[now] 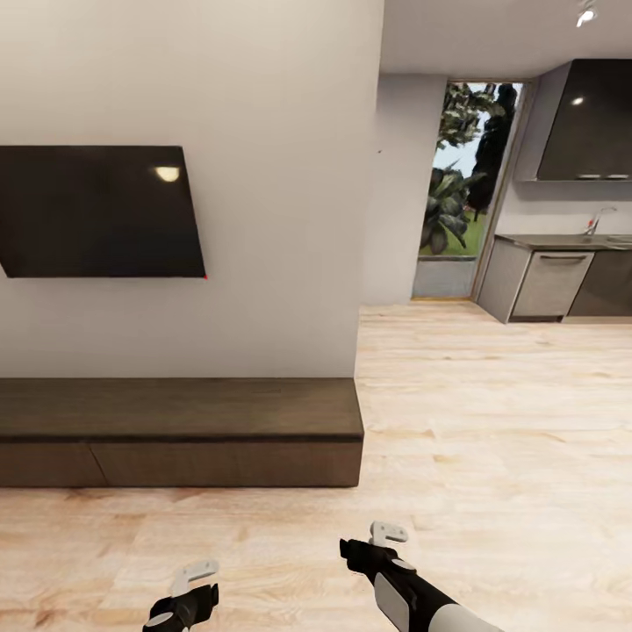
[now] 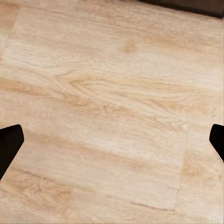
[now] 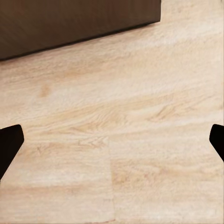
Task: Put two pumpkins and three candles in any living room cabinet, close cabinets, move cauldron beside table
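One low dark-brown cabinet runs along the wall, with two flat front panels in sight. One black screen hangs above it. Two grippers show: the left gripper and the right gripper, each with two fingers spread apart. One glazed door stands beyond, and one tap at the counter.

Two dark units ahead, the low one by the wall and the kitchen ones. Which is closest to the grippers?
The long dark-brown cabinet under the wall-mounted screen. It sits on the plank floor just ahead of both grippers; the kitchen cabinets lie far back on the right.
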Tool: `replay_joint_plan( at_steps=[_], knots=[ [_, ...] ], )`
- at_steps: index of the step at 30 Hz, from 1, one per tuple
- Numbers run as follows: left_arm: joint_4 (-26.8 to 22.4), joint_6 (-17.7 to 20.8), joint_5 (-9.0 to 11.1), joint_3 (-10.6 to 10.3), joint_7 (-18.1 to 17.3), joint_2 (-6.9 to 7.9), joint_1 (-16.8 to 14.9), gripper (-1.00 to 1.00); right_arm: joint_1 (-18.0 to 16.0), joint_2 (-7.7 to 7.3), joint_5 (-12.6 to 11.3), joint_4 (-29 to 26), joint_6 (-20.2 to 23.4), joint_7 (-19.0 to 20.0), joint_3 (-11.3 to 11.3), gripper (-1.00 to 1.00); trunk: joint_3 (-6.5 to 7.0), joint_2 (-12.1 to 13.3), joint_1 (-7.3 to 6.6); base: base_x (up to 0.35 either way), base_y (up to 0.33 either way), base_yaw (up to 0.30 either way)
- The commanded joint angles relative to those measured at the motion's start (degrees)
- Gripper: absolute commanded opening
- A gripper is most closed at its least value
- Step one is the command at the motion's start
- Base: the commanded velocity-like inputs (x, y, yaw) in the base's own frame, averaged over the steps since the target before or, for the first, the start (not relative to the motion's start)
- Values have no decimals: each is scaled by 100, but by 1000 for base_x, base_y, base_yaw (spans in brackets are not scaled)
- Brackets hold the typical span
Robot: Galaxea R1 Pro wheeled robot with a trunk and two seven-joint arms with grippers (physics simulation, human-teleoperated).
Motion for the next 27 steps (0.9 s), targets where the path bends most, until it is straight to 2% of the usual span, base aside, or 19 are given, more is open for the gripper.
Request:
replay_joint_plan(
  at_steps=[1, 14, 27],
  knots=[
    [-7, 9, 49, -24, 28, 2, -1, 100, -4, 0, -56, 3, -24, -26, 49, 100, -6, -3, 3, 334, 0, 0],
    [-7, 2, 57, -24, 28, 6, -3, 100, -4, 0, -56, 3, -37, -22, 49, 100, -6, -3, 3, 308, 0, 0],
    [-130, 34, 81, -9, -44, 18, -4, 100, -4, 1, -102, 12, -62, 15, 18, 100, -6, -3, 3, 39, 0, 0]
  ],
)
